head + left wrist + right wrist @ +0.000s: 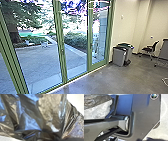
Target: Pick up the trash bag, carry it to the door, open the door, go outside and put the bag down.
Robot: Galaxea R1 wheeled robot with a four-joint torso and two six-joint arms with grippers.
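Got two gray bins (119,57) here, just the one black chair (148,49), a single thick tree trunk (13,32), plus one trash bag (30,121), lol.

"How does the trash bag (31,122) look from your side?"

"Dark, thin and glossy, badly crumpled, with blue and tan glints over its creases. It's right up close to my left wrist. On one part the folds pinch together tightly and fan out from there."

"And the door (59,37)?"

"Tall and upright, ahead of me: clear glass in a green frame. It looks closed, though I can't make out its edges well enough to swear to that."
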